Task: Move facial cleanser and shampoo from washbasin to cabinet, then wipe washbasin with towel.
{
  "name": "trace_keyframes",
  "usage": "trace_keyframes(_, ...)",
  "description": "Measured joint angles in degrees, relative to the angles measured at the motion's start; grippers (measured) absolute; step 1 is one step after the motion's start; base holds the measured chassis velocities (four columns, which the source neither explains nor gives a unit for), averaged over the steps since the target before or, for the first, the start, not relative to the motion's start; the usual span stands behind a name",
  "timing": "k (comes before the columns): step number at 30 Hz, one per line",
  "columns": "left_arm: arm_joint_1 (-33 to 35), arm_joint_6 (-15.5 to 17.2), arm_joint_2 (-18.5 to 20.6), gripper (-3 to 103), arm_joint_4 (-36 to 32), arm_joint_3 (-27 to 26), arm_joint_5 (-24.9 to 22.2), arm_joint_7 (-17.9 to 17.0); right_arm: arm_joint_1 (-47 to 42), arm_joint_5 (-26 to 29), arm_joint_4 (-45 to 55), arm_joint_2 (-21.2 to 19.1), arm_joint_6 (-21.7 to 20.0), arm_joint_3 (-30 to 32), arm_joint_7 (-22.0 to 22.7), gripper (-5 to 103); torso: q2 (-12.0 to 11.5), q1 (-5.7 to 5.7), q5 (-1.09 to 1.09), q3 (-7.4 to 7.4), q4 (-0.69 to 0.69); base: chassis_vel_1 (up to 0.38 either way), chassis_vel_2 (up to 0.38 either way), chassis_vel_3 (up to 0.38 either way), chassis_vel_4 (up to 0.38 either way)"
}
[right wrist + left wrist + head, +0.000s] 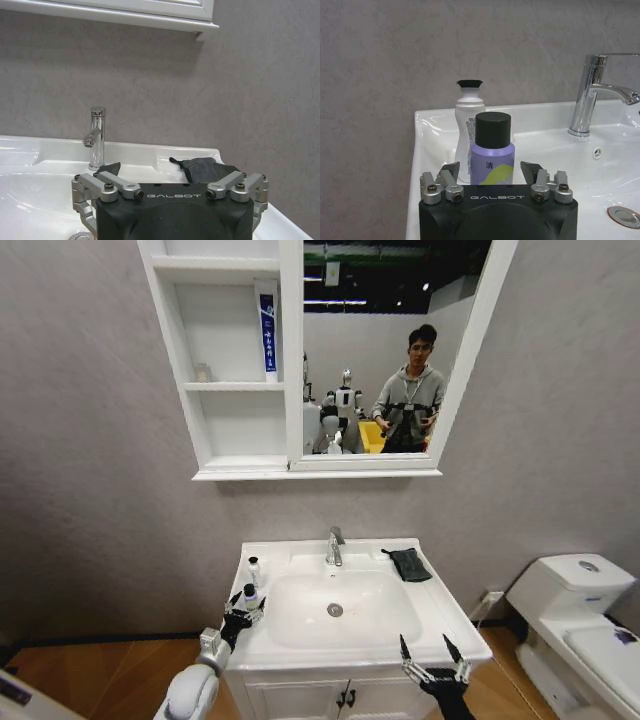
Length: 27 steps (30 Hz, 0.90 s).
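Note:
On the washbasin (300, 650), a purple bottle with a black cap (250, 594) stands on the left rim, and a white bottle with a black cap (254, 570) stands just behind it. I cannot tell which is the facial cleanser and which the shampoo. My left gripper (247, 606) is open around the purple bottle (492, 152), with a gap on each side; the white bottle (468, 112) is beyond. The dark towel (408, 564) lies folded right of the chrome tap (335, 546). My right gripper (428, 654) hangs open over the front right corner, facing the towel (201, 168). The cabinet (232, 386) hangs above.
A tall white tube with a blue label (267, 328) and a small jar (203, 372) stand on the cabinet's middle shelf. The lower shelf (243, 462) is bare. A white toilet (580, 605) stands to the right. The vanity doors (345, 698) are below the basin.

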Motion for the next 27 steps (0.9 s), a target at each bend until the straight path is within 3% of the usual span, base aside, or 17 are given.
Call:
trace_keyframes(2, 0.44, -0.86, 0.02, 62, -0.10, -0.11, 0.80, 1.02, 0.24, -0.03, 0.06, 0.05, -0.18, -0.17, 0.17, 100, 0.00, 0.00, 0.00, 0.00, 0.00, 0.000, 0.000, 0.000, 0.000)
trace_keyframes(3, 0.44, -0.86, 0.02, 62, -0.10, -0.11, 0.80, 1.02, 0.24, -0.03, 0.06, 0.05, -0.18, -0.17, 0.17, 100, 0.00, 0.00, 0.00, 0.00, 0.00, 0.000, 0.000, 0.000, 0.000)
trace_keyframes(5, 1.26, -1.70, 0.23, 52, -0.85, -0.39, 1.47, 1.96, 0.47, -0.13, 0.09, 0.25, -0.34, -0.38, 0.25, 100, 0.00, 0.00, -0.01, 0.00, 0.00, 0.000, 0.000, 0.000, 0.000)
trace_keyframes(8, 2.39, -2.47, 0.96, 43, -2.31, -1.17, 2.03, 2.74, 0.75, -0.20, 0.08, 0.55, -0.41, -0.52, 0.47, 100, 0.00, 0.00, -0.01, 0.00, 0.00, 0.000, 0.000, 0.000, 0.000)
trace_keyframes(13, 4.47, -3.83, 3.25, 43, -5.75, -3.37, 3.30, 3.85, 1.12, -0.33, 0.04, 0.77, -0.50, -0.80, 0.76, 100, 0.00, 0.00, -0.01, 0.00, 0.01, 0.000, 0.000, 0.000, 0.000)
trace_keyframes(16, 6.07, -2.22, 6.50, 43, -11.81, -5.29, 1.26, 2.86, 1.43, -0.34, 0.13, 0.71, -0.60, -0.93, 0.81, 100, 0.00, 0.00, -0.02, 0.00, 0.00, 0.000, 0.000, 0.000, 0.000)
trace_keyframes(18, 6.58, 2.19, 11.73, 43, -18.50, -8.02, -2.72, 0.54, 1.91, -0.32, 0.14, 0.66, -0.71, -1.09, 0.80, 100, 0.00, 0.00, -0.01, 0.00, 0.01, 0.000, 0.000, 0.000, 0.000)
trace_keyframes(19, 6.58, 2.19, 11.73, 43, -18.50, -8.02, -2.72, 0.54, 1.91, -0.32, 0.14, 0.66, -0.71, -1.09, 0.80, 100, 0.00, 0.00, -0.01, 0.00, 0.01, 0.000, 0.000, 0.000, 0.000)
trace_keyframes(21, 5.02, 7.89, 19.80, 43, -24.37, -10.99, -9.18, -3.29, 2.55, -0.42, -0.04, 0.97, -0.74, -1.50, 0.74, 100, 0.00, 0.00, -0.02, 0.00, 0.01, 0.000, 0.000, 0.000, 0.000)
trace_keyframes(22, 5.02, 7.89, 19.80, 43, -24.37, -10.99, -9.18, -3.29, 2.55, -0.42, -0.04, 0.97, -0.74, -1.50, 0.74, 100, 0.00, 0.00, -0.02, 0.00, 0.01, 0.000, 0.000, 0.000, 0.000)
trace_keyframes(25, -1.37, 13.66, 31.20, 43, -29.99, -13.23, -22.61, -10.28, 3.36, -0.81, -0.60, 1.60, -0.74, -2.26, 0.65, 100, 0.00, 0.00, -0.01, 0.00, -0.02, 0.000, 0.000, 0.000, 0.000)
trace_keyframes(26, -1.37, 13.66, 31.20, 43, -29.99, -13.23, -22.61, -10.28, 3.36, -0.81, -0.60, 1.60, -0.74, -2.26, 0.65, 100, 0.00, 0.00, -0.01, 0.00, -0.02, 0.000, 0.000, 0.000, 0.000)
trace_keyframes(27, -5.27, 16.38, 34.88, 43, -31.47, -13.30, -28.78, -14.24, 3.68, -0.87, -0.88, 1.72, -0.74, -2.50, 0.61, 100, 0.00, 0.00, -0.02, 0.00, -0.02, 0.000, 0.000, 0.000, 0.000)
